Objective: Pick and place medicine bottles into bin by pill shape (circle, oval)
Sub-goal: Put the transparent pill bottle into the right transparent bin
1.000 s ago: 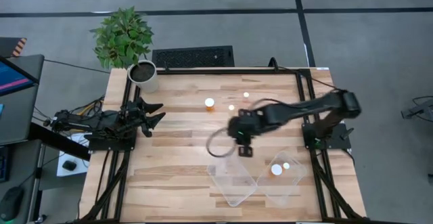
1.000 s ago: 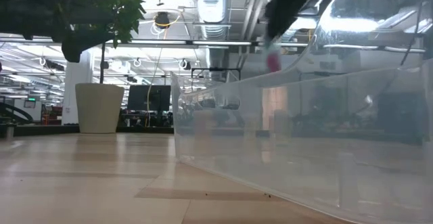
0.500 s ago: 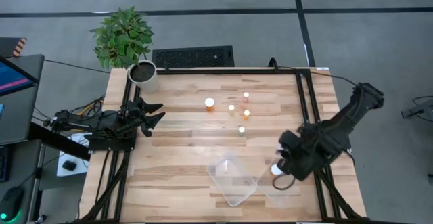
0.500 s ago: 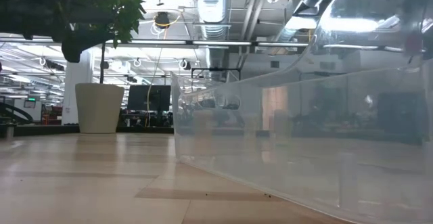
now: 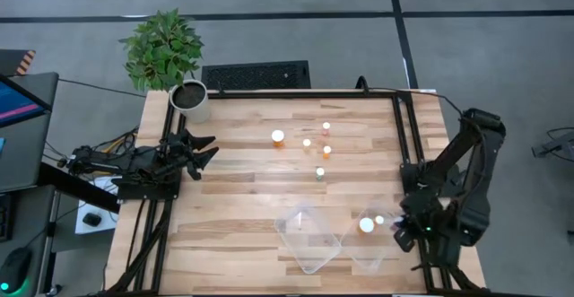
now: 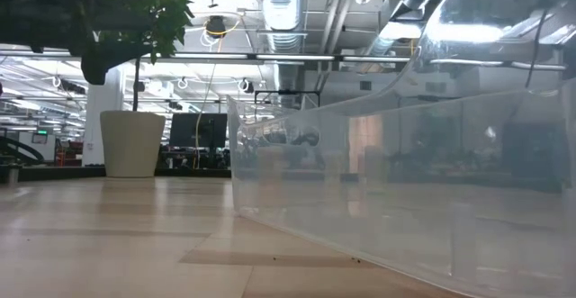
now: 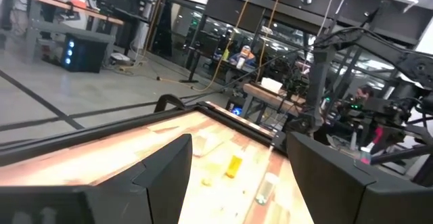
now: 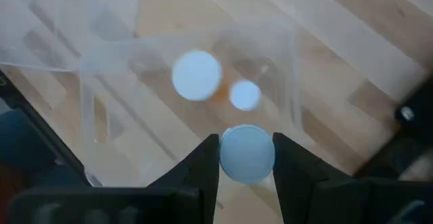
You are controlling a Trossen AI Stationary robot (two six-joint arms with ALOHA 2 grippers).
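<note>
Several small white-capped medicine bottles (image 5: 319, 173) stand upright on the wooden table's middle; one is larger and orange (image 5: 278, 137). Two more bottles (image 5: 367, 226) stand in the right clear bin (image 5: 377, 252) and show in the right wrist view (image 8: 196, 75). My right gripper (image 5: 401, 235) is over that bin's right edge, shut on one white-capped bottle (image 8: 247, 153). My left gripper (image 5: 208, 149) waits open at the table's left edge, touching nothing; it also shows in the left wrist view (image 7: 240, 183). My right gripper pinches a bottle between its two fingers (image 8: 203, 166), which point down from above. Only the bottle's round white cap (image 8: 247, 158) shows, filling the gap between the fingers. The bottle is lifted clear, above the right bin.
A second clear bin (image 5: 309, 239) stands left of the right bin, its wall (image 6: 405, 181) filling the low view. A white plant pot (image 5: 191, 100) stands at the far left corner. Bare wood lies between the bottles and my left gripper.
My right gripper has gone from the table's middle toward the right and near edges, carrying the bottle, and now sits over the right bin's right edge. Its arm has drawn back off the table, uncovering the bottles in the middle.
</note>
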